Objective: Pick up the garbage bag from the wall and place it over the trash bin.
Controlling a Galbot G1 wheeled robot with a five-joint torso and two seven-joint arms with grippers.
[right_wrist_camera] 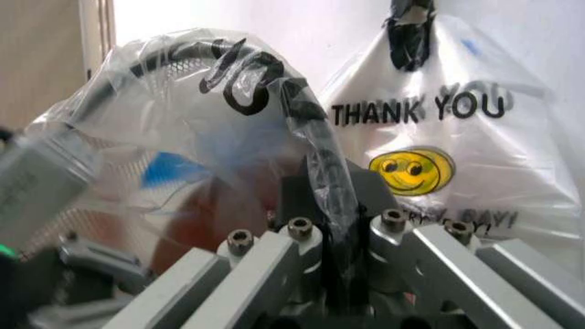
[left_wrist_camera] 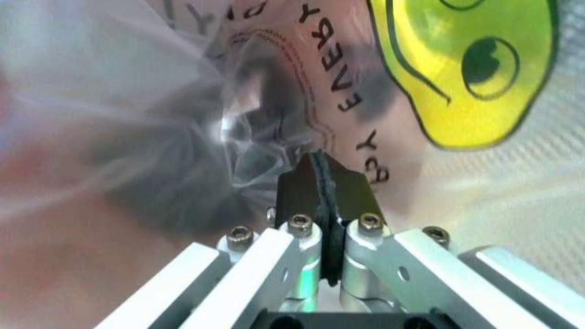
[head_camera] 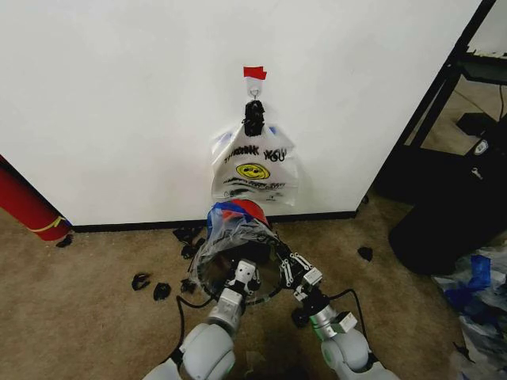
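Observation:
The see-through garbage bag [head_camera: 231, 236] with blue patches is draped over the small black trash bin [head_camera: 206, 277], which stands on the carpet below the white wall [head_camera: 119, 95]. The bin's dark rim shows through the plastic. My left gripper [head_camera: 242, 277] is shut inside the bag at the bin's mouth, and the right gripper [head_camera: 291, 269] is shut on the bag's film just beside it. In the left wrist view the fingers [left_wrist_camera: 352, 192] are shut on nothing, with thin plastic [left_wrist_camera: 137, 103] beyond them. In the right wrist view a crinkled fold [right_wrist_camera: 183, 103] runs between the closed fingers [right_wrist_camera: 297, 199].
A translucent white "THANK YOU" smiley bag [head_camera: 253, 168] hangs from a hook under red tape [head_camera: 254, 73]. Black scraps [head_camera: 150, 285] litter the carpet. At the right are a large black bulk [head_camera: 444, 229], a black frame [head_camera: 444, 87] and blue-clear plastic [head_camera: 475, 293]. A red roll [head_camera: 28, 207] leans at the left.

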